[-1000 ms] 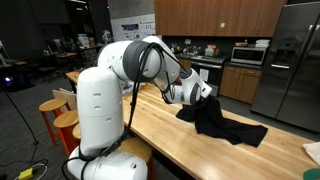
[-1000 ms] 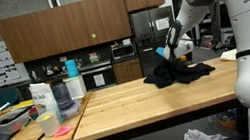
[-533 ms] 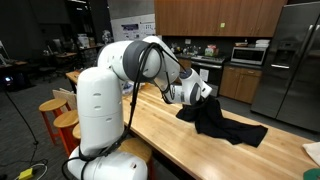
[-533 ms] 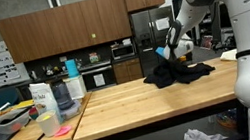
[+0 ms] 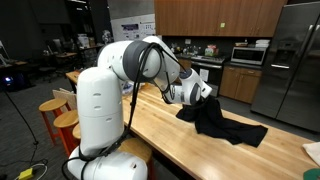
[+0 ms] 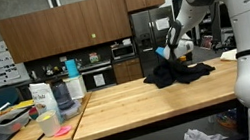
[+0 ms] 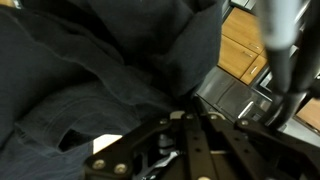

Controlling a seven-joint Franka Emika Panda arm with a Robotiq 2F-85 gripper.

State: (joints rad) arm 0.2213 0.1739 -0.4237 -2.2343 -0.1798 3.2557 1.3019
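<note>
A black garment [image 5: 222, 122] lies crumpled on the long wooden countertop [image 5: 170, 135]; it shows in both exterior views, also as a dark heap [image 6: 174, 72]. My gripper [image 5: 203, 92] sits at the raised end of the cloth, its fingers pressed together with a fold of the fabric pinched up between them. In the wrist view the dark cloth [image 7: 90, 70] fills most of the picture and the gripper [image 7: 183, 108] has its two fingers closed side by side, tips buried in the fabric.
Round wooden stools [image 5: 60, 115] stand along one side of the counter. At the other end lie a tray [image 6: 6, 120], cartons and containers [image 6: 45, 105]. A refrigerator and cabinets stand behind. A white item [image 5: 313, 152] lies at the counter's corner.
</note>
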